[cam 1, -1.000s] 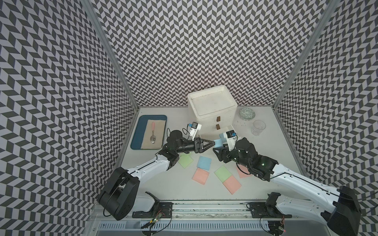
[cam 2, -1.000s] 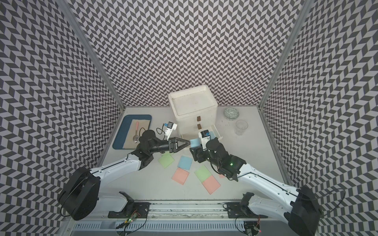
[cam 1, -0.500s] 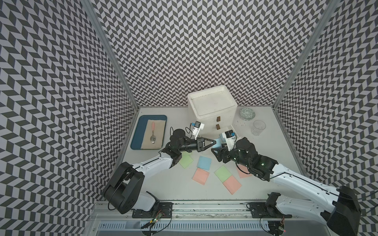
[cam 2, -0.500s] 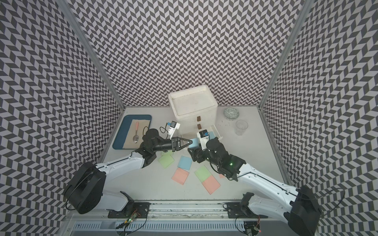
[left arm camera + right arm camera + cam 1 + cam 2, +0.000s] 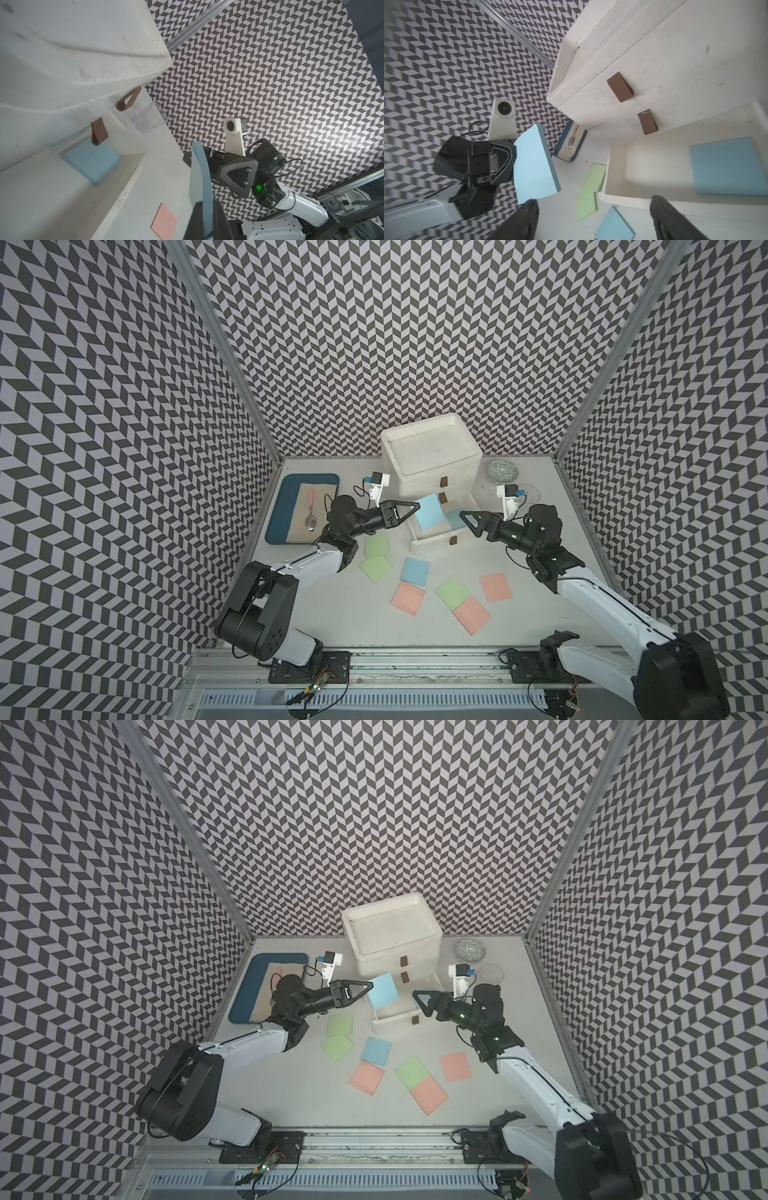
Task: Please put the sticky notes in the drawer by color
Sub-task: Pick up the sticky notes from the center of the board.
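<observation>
Here, outstretched left tool (image 5: 416, 506) pinches blue note (image 5: 430, 512)

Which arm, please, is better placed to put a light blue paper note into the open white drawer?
Left: the left gripper holds a light blue sticky note by the open drawer; right gripper open, empty.

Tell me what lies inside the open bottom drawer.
One light blue sticky note lies flat in the bottom drawer. The drawer's back, under the chest, is hidden; in a top view the held blue note covers one side.
</observation>
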